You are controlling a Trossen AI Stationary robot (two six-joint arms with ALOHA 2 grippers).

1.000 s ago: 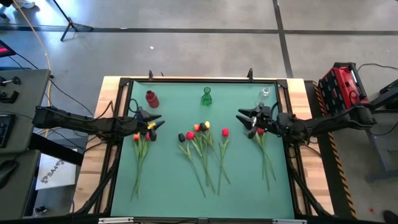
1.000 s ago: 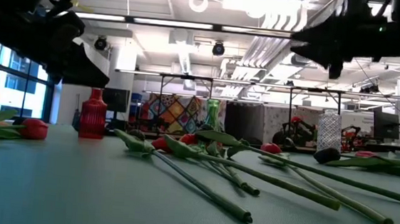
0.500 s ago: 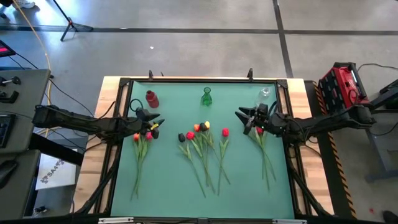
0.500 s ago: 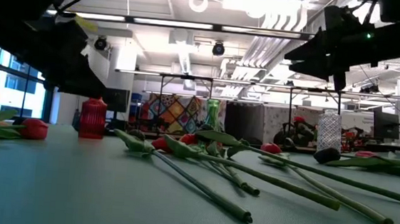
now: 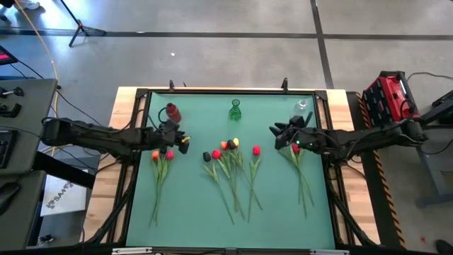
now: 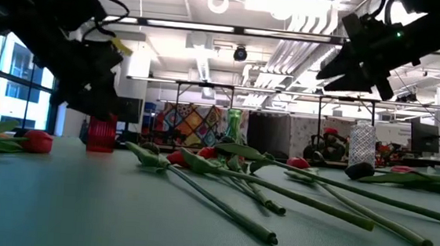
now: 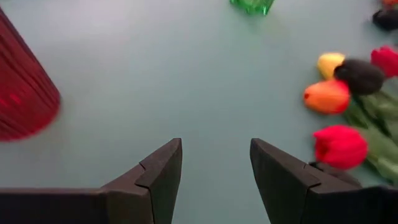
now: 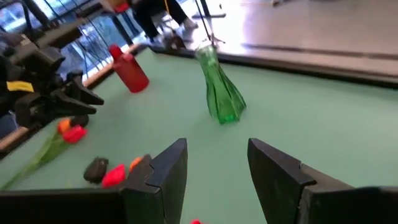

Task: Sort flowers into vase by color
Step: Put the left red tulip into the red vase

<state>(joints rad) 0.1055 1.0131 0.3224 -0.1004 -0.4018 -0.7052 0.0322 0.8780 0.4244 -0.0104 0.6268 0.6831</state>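
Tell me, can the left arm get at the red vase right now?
Probably yes. The left pincer hangs open just beside the red vase, holding nothing, and bare mat lies between them in its wrist view.

Open-plan robotics lab: exposed ceiling ducts (image 6: 306, 24).

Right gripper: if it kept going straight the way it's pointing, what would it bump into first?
Probably the green vase. The right gripper, fingers open and empty, has that vase nearly centred ahead of it. It hovers above the table, so it might pass over bare mat first; depth is hard to judge.
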